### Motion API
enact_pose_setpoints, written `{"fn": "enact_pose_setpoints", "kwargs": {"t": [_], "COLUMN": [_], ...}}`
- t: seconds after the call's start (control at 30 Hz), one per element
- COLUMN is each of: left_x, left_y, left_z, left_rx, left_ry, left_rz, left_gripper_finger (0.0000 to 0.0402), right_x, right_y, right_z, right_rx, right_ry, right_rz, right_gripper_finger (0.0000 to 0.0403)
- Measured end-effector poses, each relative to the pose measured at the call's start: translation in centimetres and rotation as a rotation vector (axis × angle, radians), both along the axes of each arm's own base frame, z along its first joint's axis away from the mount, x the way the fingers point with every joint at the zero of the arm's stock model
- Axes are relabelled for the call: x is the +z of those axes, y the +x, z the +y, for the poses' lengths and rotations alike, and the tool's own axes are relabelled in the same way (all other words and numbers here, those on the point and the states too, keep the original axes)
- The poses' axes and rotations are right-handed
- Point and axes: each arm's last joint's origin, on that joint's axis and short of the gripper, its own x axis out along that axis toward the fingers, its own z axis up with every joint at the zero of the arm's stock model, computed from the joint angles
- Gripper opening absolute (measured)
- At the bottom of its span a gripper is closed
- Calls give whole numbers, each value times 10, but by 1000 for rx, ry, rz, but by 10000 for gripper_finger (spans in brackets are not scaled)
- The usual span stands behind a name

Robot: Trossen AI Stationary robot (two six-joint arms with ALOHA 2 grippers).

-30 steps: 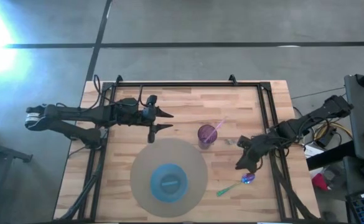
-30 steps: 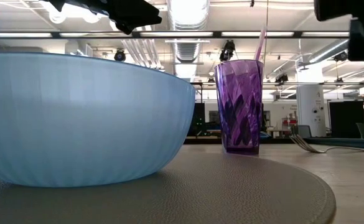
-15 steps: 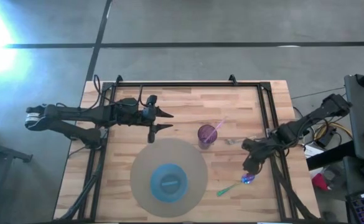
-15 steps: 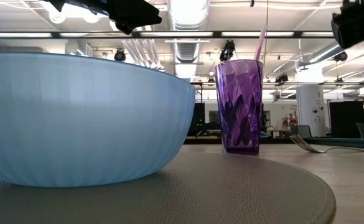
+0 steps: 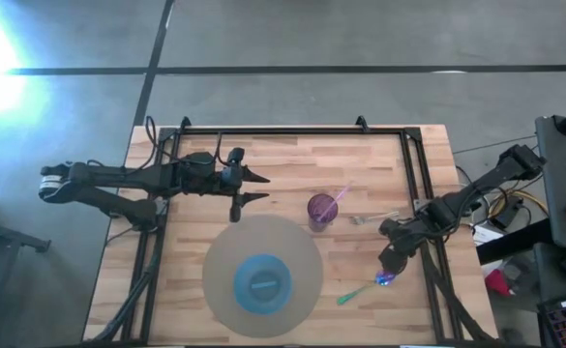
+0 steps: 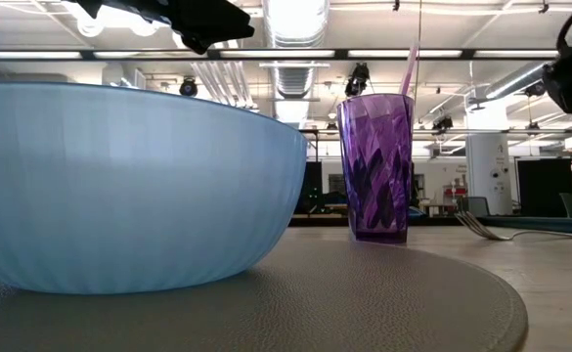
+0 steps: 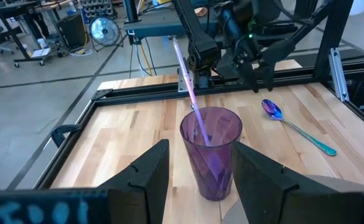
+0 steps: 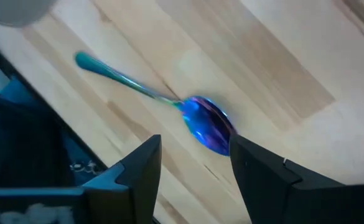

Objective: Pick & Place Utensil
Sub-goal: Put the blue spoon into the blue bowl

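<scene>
Right gripper (image 5: 391,259) pulls back toward the table's right edge, fingers spread, hovering just over the spoon (image 5: 365,286) lying flat on the wood. Left gripper (image 5: 260,188) waits open above the mat (image 5: 215,261), facing the cup (image 5: 321,209).

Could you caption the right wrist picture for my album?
Right tool, open, hovers over an iridescent spoon lying on the wooden table.

The worktop (image 5: 292,164) carries one purple cup (image 5: 321,208) with one pink straw (image 5: 338,198) in it, one blue bowl (image 5: 262,283) on one round grey mat (image 5: 220,261), and two utensils. These are one spoon (image 5: 364,287) near the right edge and one fork (image 5: 372,218) between cup and right edge. Two arms reach over it.
</scene>
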Motion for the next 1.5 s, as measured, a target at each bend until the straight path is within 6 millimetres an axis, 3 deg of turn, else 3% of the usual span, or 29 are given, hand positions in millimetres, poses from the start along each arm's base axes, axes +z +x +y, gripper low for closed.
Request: {"fn": "enact_pose_setpoints", "kwargs": {"t": [0.87,1.5], "left_x": [0,0], "left_y": [0,0], "left_z": [0,0], "left_rx": [0,0], "left_ry": [-1,-1], "left_rz": [-1,-1], "left_gripper_finger": [165,165], "right_x": [-30,-57], "right_y": [-17,-19], "right_z": [2,10], "right_rx": [-50,-91], "right_ry": [33,97], "right_rz": [167,49], "right_gripper_finger": [180,187]}}
